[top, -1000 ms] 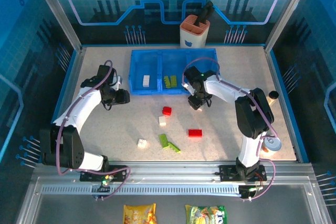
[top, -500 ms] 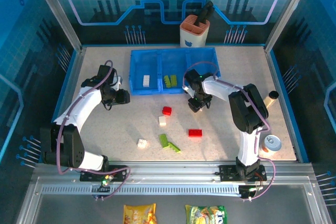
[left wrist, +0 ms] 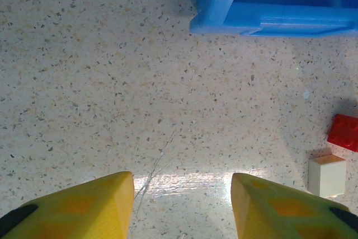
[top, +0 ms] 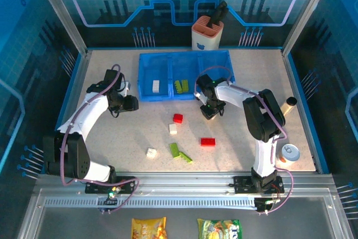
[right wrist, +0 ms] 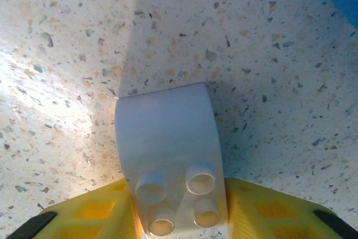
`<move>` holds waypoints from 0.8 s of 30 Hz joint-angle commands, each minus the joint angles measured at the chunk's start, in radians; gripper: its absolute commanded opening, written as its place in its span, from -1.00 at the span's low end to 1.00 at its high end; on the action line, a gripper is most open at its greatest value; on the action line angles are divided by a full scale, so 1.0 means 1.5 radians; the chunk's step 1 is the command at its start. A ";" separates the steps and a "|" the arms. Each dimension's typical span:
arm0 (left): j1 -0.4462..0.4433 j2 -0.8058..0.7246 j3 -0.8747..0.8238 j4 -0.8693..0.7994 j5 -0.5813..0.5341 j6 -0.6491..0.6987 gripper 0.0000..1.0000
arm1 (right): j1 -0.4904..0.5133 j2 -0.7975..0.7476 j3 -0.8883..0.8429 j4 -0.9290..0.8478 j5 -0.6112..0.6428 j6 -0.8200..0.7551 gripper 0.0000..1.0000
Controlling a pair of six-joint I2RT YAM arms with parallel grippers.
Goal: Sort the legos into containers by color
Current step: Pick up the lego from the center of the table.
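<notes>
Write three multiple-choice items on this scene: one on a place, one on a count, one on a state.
1. In which compartment of the blue tray does the stored white lego lie?
A. left
B. middle
C. right

2. How many red legos lie on the table in the top view?
A. one
B. two
C. four

3. What sits between the fingers of the right gripper?
A. nothing
B. a red lego
C. a white lego

Answers:
1. A: it lies in the compartment left of the one with the lime green legos.
2. B: one lies nearer the tray, and the other lies nearer the arms.
3. C: the right wrist view shows its studded end between the yellow fingers.
</notes>
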 commanded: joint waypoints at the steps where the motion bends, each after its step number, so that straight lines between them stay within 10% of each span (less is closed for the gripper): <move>1: 0.007 0.004 -0.002 -0.011 0.015 0.007 0.00 | 0.001 -0.003 0.001 -0.014 -0.010 0.006 -0.22; 24: 0.007 -0.005 -0.003 -0.009 0.009 0.009 0.00 | 0.156 -0.008 0.104 -0.091 0.017 0.051 -0.28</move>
